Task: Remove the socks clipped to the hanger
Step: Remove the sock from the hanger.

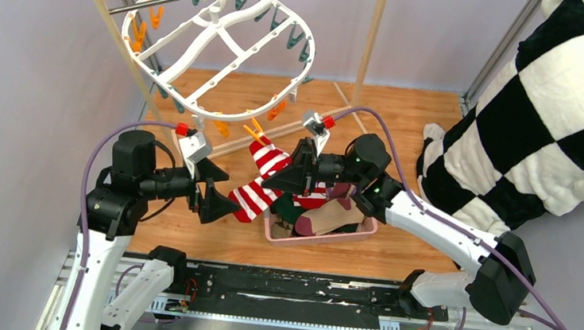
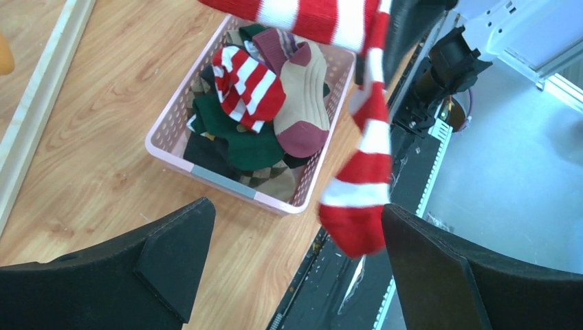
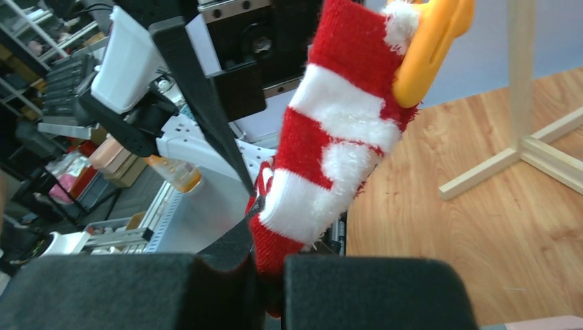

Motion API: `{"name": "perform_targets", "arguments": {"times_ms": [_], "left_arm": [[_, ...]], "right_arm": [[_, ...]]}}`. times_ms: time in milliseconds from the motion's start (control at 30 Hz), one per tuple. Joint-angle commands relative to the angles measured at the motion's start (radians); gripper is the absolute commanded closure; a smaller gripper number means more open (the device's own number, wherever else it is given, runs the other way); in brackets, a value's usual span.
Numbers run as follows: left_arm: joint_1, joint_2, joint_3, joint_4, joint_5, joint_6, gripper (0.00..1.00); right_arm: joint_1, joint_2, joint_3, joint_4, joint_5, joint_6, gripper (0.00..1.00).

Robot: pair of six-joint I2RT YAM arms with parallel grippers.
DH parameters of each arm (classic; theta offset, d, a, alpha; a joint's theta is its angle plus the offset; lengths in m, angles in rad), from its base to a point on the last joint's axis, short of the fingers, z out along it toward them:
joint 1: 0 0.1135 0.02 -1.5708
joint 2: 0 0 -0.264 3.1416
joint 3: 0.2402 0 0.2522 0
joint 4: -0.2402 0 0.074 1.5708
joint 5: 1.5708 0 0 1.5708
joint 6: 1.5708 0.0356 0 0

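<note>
The hanger (image 1: 310,43) hangs tilted from a wooden rack at the back. One red-and-white striped sock (image 1: 267,163) dangles from an orange clip (image 3: 430,48) on its near edge, its top pinched in the clip. The right gripper (image 3: 271,265) is clenched on this sock's lower part, fingers tight against the fabric. The left gripper (image 1: 219,189) sits just to the sock's left with its fingers spread wide, grasping nothing. Below and to the right, a pink basket (image 2: 168,130) on the wooden table (image 2: 89,158) holds the other socks (image 2: 302,96) in a heap: tan with maroon, dark green, argyle and another striped one. A black-and-white checkered cloth (image 1: 565,101) lies at the far right.
</note>
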Motion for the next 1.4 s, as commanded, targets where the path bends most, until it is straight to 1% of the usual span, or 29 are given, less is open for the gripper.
{"name": "perform_targets", "arguments": {"times_ms": [0, 133, 233, 300, 400, 500, 567, 633, 667, 733, 800, 867, 933, 967, 1000, 1067, 1167, 1233, 1367], "left_arm": [[0.000, 0.014, -0.016, 0.138, -0.001, -0.076, 0.00], [0.004, 0.004, -0.047, 0.234, 0.032, -0.169, 0.00], [0.005, -0.011, -0.075, 0.323, 0.082, -0.258, 0.00], [0.005, -0.018, -0.094, 0.352, 0.135, -0.269, 0.00], [0.005, -0.029, -0.128, 0.361, 0.181, -0.267, 0.01], [0.005, -0.048, -0.154, 0.377, 0.191, -0.267, 0.02], [0.005, -0.055, -0.165, 0.394, 0.194, -0.275, 0.03], [0.005, -0.056, -0.174, 0.406, 0.210, -0.279, 0.07], [0.005, -0.055, -0.179, 0.406, 0.219, -0.279, 0.10], [0.005, -0.056, -0.191, 0.407, 0.233, -0.274, 0.22], [0.005, -0.059, -0.207, 0.408, 0.220, -0.272, 0.43], [0.005, -0.065, -0.218, 0.399, 0.205, -0.251, 0.67], [0.004, -0.074, -0.218, 0.377, 0.161, -0.221, 0.90], [0.004, -0.079, -0.216, 0.376, 0.142, -0.220, 0.98], [0.004, -0.084, -0.212, 0.375, 0.131, -0.215, 1.00], [0.004, -0.094, -0.199, 0.374, 0.099, -0.196, 1.00], [0.004, -0.098, -0.175, 0.370, 0.081, -0.179, 1.00], [0.004, -0.100, -0.163, 0.361, 0.087, -0.168, 1.00], [0.000, -0.109, -0.161, 0.340, 0.099, -0.112, 1.00]], "right_arm": [[-0.012, 0.039, 0.008, 0.130, -0.118, 0.115, 1.00], [-0.013, 0.064, 0.002, 0.243, -0.147, 0.196, 1.00], [-0.013, 0.079, 0.000, 0.290, -0.162, 0.232, 1.00], [-0.012, 0.079, -0.003, 0.311, -0.153, 0.242, 0.99], [-0.007, 0.073, -0.003, 0.298, -0.111, 0.227, 0.98], [0.014, 0.064, 0.008, 0.210, -0.061, 0.162, 0.90], [0.029, 0.051, 0.010, 0.154, -0.021, 0.116, 0.87], [0.039, 0.035, 0.002, 0.128, 0.027, 0.093, 0.79], [0.043, 0.025, -0.005, 0.119, 0.054, 0.083, 0.76], [0.055, -0.003, -0.017, 0.089, 0.115, 0.057, 0.67], [0.070, -0.030, -0.017, 0.029, 0.181, 0.008, 0.55], [0.084, -0.052, -0.003, -0.059, 0.259, -0.044, 0.47], [0.098, -0.076, 0.021, -0.183, 0.359, -0.107, 0.37], [0.104, -0.088, 0.042, -0.274, 0.426, -0.141, 0.34], [0.107, -0.098, 0.065, -0.389, 0.491, -0.173, 0.31], [0.112, -0.120, 0.100, -0.505, 0.613, -0.219, 0.27], [0.124, -0.161, 0.112, -0.565, 0.748, -0.264, 0.24], [0.139, -0.167, 0.148, -0.621, 0.818, -0.308, 0.21], [0.177, -0.129, 0.237, -0.639, 0.851, -0.389, 0.21]]}}
